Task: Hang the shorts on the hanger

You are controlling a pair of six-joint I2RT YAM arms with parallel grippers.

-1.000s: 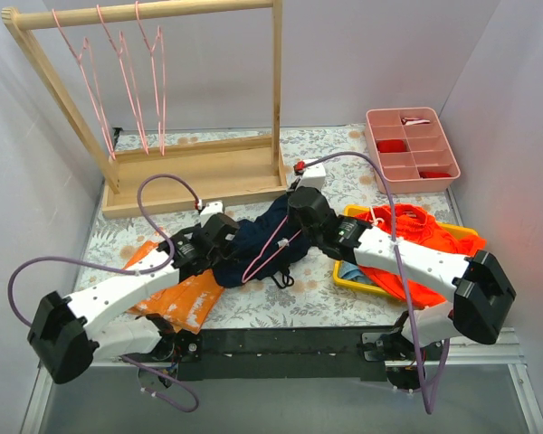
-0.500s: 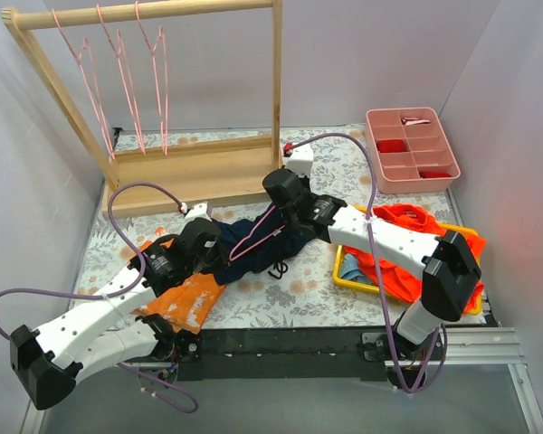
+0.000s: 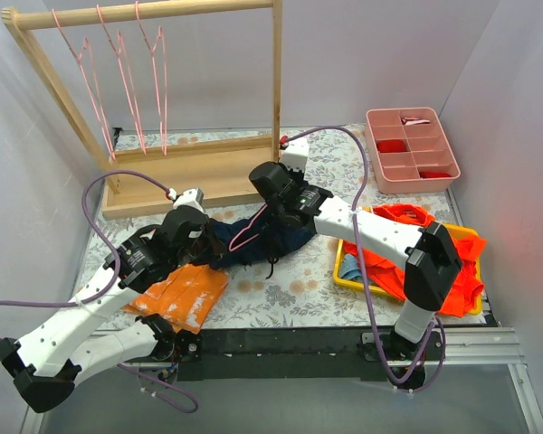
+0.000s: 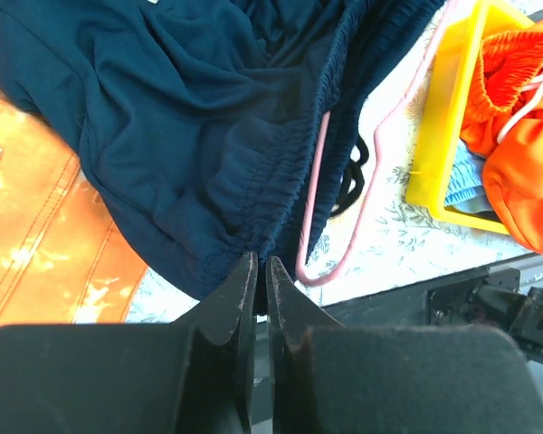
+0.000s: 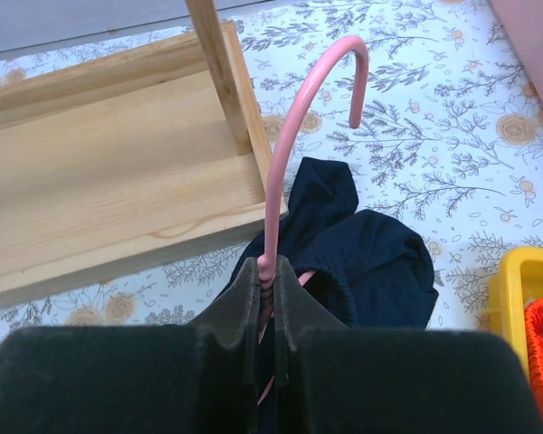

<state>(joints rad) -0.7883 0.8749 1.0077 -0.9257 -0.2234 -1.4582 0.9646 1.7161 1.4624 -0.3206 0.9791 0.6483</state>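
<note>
The left gripper (image 4: 261, 264) is pinched tight on the waistband hem of the shorts (image 4: 181, 117), which are held up over the table (image 4: 394, 249) stretching away toward the right gripper (image 5: 265, 269). That one is clamped on the hanger (image 5: 271, 190) neck, hook pointing onward to the wooden rack (image 5: 118, 172).

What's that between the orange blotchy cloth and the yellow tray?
The navy shorts, with a pink hanger poking out, clearest in the left wrist view.

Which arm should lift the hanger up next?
Right: the right gripper is shut on the hanger just below its hook; the left gripper only pinches the shorts.
</note>
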